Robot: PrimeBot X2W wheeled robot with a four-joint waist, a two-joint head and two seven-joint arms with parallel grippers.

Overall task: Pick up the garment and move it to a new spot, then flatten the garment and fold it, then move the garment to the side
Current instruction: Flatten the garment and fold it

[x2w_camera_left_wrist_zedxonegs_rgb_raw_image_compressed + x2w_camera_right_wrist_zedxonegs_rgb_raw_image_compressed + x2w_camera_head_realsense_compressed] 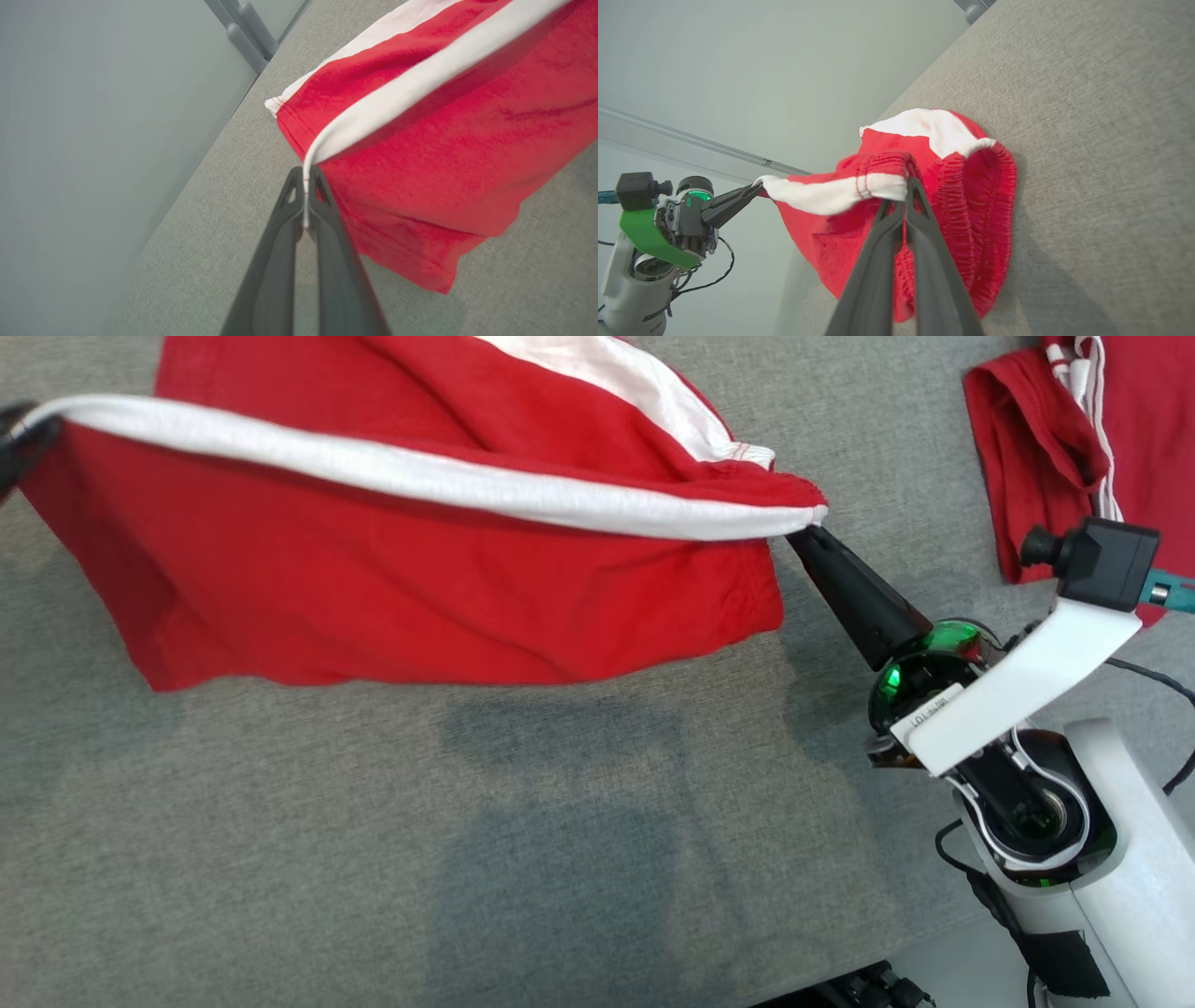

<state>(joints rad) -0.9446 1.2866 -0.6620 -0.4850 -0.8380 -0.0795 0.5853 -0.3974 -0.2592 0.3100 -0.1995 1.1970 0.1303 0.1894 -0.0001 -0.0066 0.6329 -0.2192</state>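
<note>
The right gripper (pixel 906 186) is pinching shut on the stretchy waist end of the red cloth shorts with white side stripes (pixel 401 579). The left gripper (pixel 306 179) is squeezing shut on the other end of the same white stripe, at the leg corner. The stripe is pulling into a tight line between them, from the upper left of the head view to the right of the middle. The red cloth is hanging down under that line and throwing a shadow on the grey cloth-covered table (pixel 560 849). I cannot tell if the far part of the shorts is touching the table.

The lower half of the head view is showing bare grey table. The table's edge is cutting across the lower right corner. In the left wrist view the edge is running up the left side, next to a pale wall (pixel 93 140).

Another red bundle of cloth with white strings (pixel 1027 457) is lying in the upper right corner, well apart from the shorts.
</note>
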